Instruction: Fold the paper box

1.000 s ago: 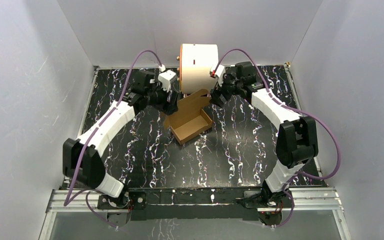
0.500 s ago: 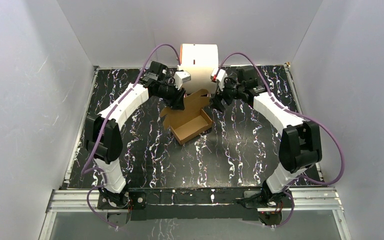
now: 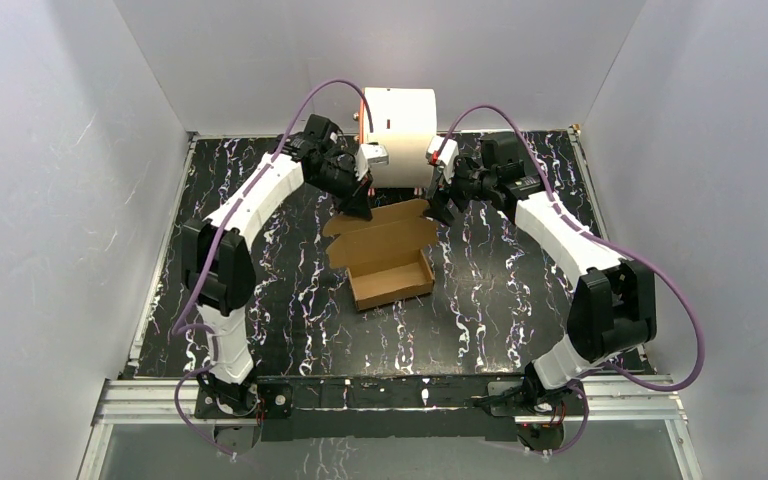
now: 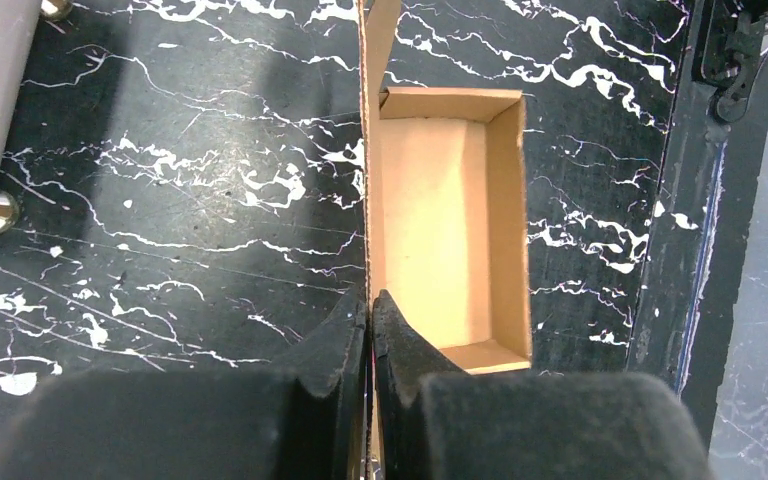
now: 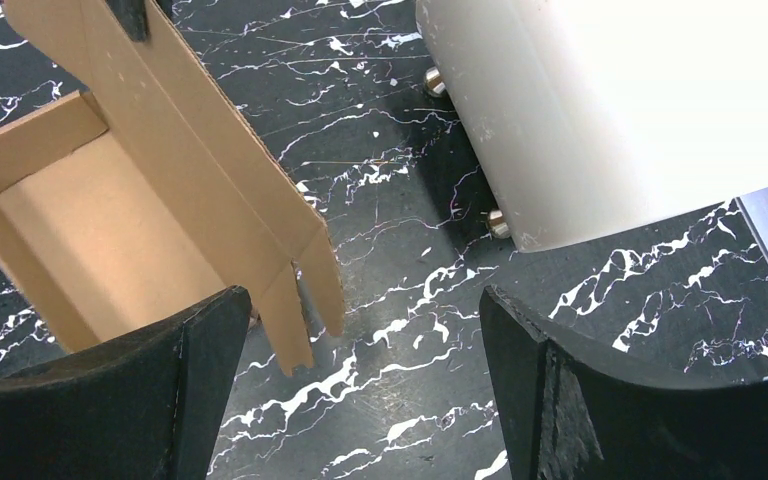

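Finds paper box (image 3: 390, 262) turned squarer to the near edge than a second ago, mid-table, just before white cylinder (image 3: 400, 120). Notes left gripper (image 4: 370, 305), earlier spread, now pinching the upright lid's thin edge. Sees right gripper (image 5: 355, 305) spread wide around the lid corner. Records matte brown cardboard, open rectangular tray; glossy black white-veined table (image 3: 260, 300).

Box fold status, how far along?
Done: the brown cardboard box has its tray walls up. In hand: left fingers pinch the raised lid flap at its edge; right fingers open beside the flap's corner tab. Left: lower the lid and tuck it in.
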You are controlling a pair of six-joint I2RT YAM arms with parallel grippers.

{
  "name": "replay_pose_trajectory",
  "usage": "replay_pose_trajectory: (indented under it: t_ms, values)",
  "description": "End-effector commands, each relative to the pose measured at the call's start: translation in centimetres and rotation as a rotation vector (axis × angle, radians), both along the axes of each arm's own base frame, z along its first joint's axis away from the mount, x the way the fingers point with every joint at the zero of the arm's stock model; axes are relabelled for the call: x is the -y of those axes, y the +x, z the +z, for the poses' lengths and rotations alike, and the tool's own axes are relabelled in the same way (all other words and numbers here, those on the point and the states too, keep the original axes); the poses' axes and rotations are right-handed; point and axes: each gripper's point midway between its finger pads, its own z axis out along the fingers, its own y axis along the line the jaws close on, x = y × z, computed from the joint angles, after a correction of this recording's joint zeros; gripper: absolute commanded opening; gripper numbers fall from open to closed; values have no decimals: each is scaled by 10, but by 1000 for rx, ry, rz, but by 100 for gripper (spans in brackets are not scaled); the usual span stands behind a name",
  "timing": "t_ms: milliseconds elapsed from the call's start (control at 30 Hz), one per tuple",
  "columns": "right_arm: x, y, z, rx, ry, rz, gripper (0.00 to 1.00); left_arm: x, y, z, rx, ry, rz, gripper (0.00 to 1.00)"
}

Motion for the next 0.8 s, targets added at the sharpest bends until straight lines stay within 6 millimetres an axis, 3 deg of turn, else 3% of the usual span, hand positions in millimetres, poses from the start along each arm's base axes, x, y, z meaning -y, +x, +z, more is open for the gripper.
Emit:
replay_pose_trajectory:
  t_ms: [0,200,433,600,767]
  values:
    - [-5,7,28,80,34,23,93,4,-12,9,-20,-21,-64,0]
    - [-7,9,34,94,39,25,93,9,-15,10,-4,-4,-74,10]
    - [-13,15,37,100,41,34,93,6,-16,30,62,8,-20,44]
    - [-23,17,38,102,43,53,93,-15,-18,36,110,69,131,63]
    - [-29,9,23,69,32,72,93,-46,-30,29,142,150,285,69]
